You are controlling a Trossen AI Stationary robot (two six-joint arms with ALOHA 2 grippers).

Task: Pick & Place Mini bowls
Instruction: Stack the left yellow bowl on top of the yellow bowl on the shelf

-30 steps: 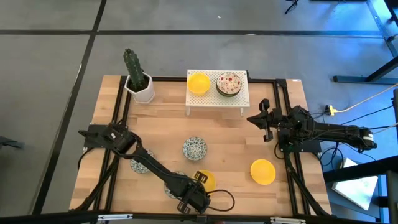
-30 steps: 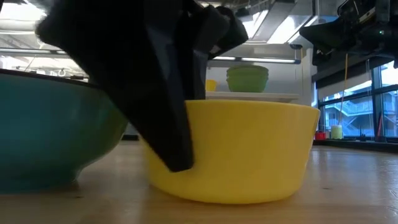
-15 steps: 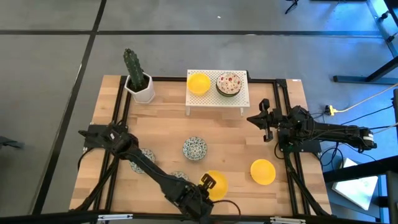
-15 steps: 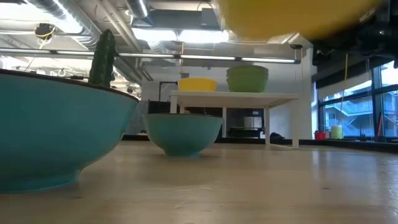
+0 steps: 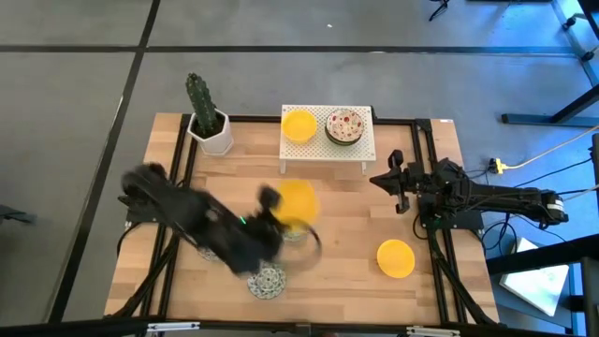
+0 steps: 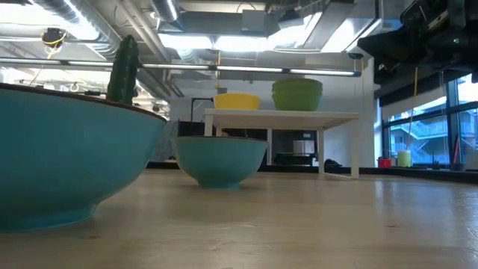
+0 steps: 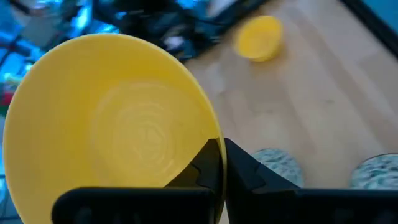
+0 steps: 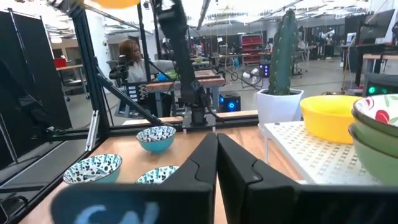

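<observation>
My left gripper (image 5: 275, 202) hangs above the middle of the table, shut on a plain yellow mini bowl (image 5: 298, 200), just over a blue-green patterned bowl (image 5: 296, 230). Another patterned bowl (image 5: 269, 282) stands near the front edge. A second yellow bowl (image 5: 396, 258) lies on the table at the right. On the white rack (image 5: 326, 152) at the back stand a yellow bowl (image 5: 299, 124) and a red-flowered bowl (image 5: 344, 125). My right gripper (image 5: 397, 183) waits shut at the right side, holding nothing. My left gripper pinches the yellow bowl's rim (image 7: 212, 133), one finger (image 7: 205, 165) inside the bowl and the other outside. The fingers slant downward. The bowl is lifted clear of the table, with its hollow turned toward the wrist.
A cactus in a white pot (image 5: 208, 122) stands at the back left corner. The black frame rails (image 5: 423, 150) run along the table's sides. Bare wood lies between the rack and the patterned bowls. In the right wrist view a person (image 8: 132, 59) sits beyond the table.
My left gripper has risen fast from the table's near edge and swung toward the middle, tipping up from pointing steeply down. The yellow bowl has gone with it, from standing on the wood to hanging clear above the patterned bowl.
</observation>
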